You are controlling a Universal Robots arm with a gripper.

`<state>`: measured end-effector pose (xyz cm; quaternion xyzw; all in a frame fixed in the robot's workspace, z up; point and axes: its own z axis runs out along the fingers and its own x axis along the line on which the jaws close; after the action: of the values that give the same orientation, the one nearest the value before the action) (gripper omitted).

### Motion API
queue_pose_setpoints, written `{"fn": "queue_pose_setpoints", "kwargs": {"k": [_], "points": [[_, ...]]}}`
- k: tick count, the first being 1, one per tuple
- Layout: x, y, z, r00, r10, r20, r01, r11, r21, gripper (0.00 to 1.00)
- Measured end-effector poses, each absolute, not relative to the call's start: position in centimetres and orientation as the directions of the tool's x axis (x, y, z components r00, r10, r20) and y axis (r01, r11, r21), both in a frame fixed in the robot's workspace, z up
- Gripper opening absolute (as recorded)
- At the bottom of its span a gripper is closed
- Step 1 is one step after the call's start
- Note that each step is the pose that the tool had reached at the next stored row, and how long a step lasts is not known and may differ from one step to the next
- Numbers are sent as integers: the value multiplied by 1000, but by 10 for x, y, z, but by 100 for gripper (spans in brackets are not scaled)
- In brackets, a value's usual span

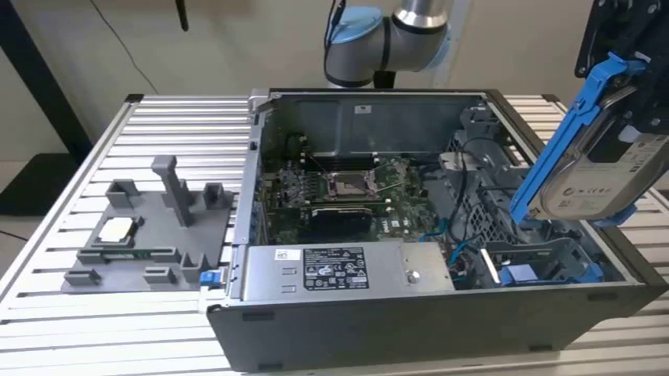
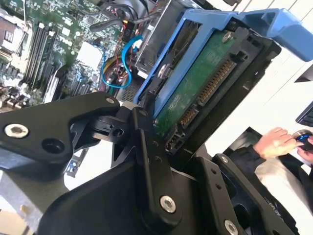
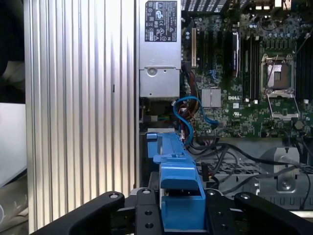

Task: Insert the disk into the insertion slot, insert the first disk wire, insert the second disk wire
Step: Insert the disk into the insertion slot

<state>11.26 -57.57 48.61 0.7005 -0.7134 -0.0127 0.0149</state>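
While the open computer case (image 1: 418, 337) lies on a slatted metal table (image 1: 42, 313) in the exterior view, a grey moulded tray (image 1: 146, 235) sits just outside the case on the exterior view's left. Inside the case are the motherboard (image 1: 345, 188), the stickered power-supply box (image 1: 334, 270) along the near wall, and cables (image 1: 460, 227) crowding the space beside the insertion slot (image 1: 544, 254) in the case's near corner. The disk (image 1: 601, 168), silver-grey with a white label in a blue carrier, hangs tilted on edge above that corner, clear of the slot, clamped by the gripper (image 1: 632, 86). In the second wrist view the black fingers (image 2: 149, 156) squeeze the carrier, the disk's green board and connector are exposed, looped blue cables (image 2: 115, 68) lie inside the case beyond, and a person's hand (image 2: 271, 142) shows outside the case. In the first wrist view the carrier sits between the fingers, with the case's wiring and power-supply box beyond it.
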Motion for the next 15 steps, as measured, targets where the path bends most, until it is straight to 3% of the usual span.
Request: {"fn": "queue_pose_setpoints", "kwargs": {"k": [15], "points": [[113, -576, 466, -18, -1000, 4, -1000, 18, 25, 33]]}}
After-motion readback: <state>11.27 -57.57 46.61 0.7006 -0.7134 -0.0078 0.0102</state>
